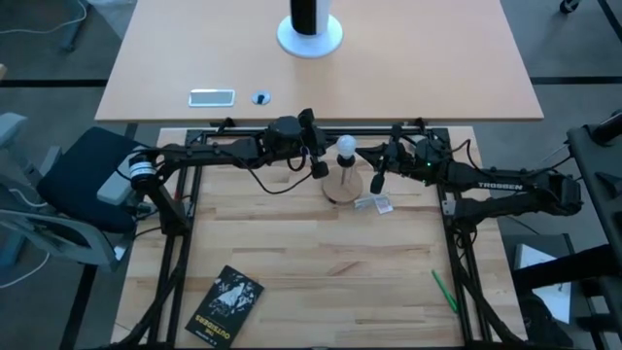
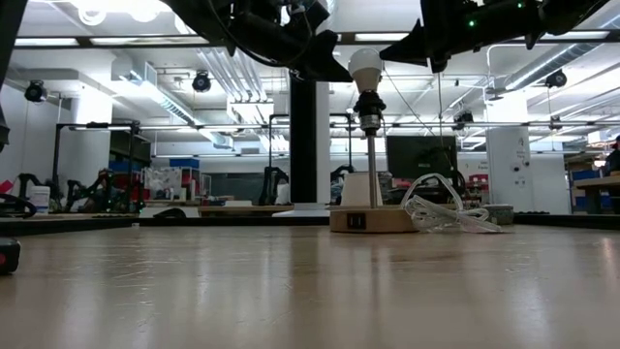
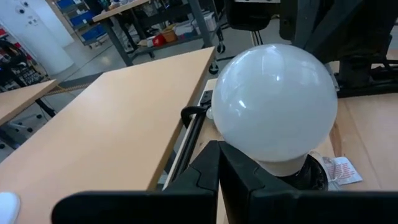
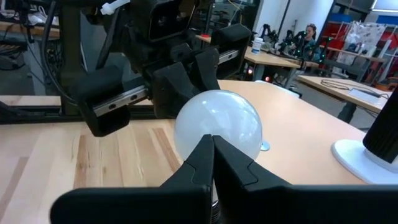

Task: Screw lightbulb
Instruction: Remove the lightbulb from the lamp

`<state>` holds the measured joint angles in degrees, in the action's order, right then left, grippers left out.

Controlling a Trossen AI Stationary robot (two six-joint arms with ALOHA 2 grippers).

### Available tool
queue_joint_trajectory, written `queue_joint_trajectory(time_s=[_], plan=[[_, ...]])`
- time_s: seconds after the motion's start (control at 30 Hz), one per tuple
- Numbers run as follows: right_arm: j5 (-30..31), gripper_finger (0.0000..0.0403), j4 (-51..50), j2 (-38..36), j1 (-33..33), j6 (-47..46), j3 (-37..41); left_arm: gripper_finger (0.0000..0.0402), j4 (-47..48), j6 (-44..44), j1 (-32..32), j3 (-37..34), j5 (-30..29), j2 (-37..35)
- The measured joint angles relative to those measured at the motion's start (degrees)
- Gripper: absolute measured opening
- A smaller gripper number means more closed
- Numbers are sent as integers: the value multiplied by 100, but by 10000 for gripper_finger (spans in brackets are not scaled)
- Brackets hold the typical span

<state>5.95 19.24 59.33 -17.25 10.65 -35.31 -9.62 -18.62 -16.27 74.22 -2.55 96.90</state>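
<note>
Both our grippers, left and right, hang pressed together beside the bulb seated on its stand; next we must open one and grasp the bulb to turn it.

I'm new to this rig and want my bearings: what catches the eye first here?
The white bulb stands out, sitting atop a thin lamp stand on a round wooden base mid-table. The two dark arms meet there: the left tool and right tool flank it, both shut and holding nothing. Behind, a big, mostly black cylinder on a white base stands on the far table.
</note>
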Motion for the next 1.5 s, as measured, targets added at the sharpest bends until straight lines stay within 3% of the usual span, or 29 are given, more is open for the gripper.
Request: queue_joint_trajectory(time_s=[0.37,0.5,0.6,0.93,1.23,1.33,1.5], plan=[[337,0,35,5,-11,28,7,0,255,75,88,-9,27,-30],[719,0,-3,25,-28,13,12,0,306,56,200,-11,618,-149],[742,0,-104,64,-24,36,72,0,416,5,332,-2,678,-349],[685,0,-425,-335,11,-143,86,0,650,-272,422,9,-972,-476],[499,0,-1457,-871,4,-511,102,0,637,-274,352,2,-1027,-175],[65,3,-1420,-855,2,-551,114,0,468,-274,345,0,-1009,-109],[16,25,-945,-784,6,-177,133,0,298,-321,350,0,-1021,-83]])
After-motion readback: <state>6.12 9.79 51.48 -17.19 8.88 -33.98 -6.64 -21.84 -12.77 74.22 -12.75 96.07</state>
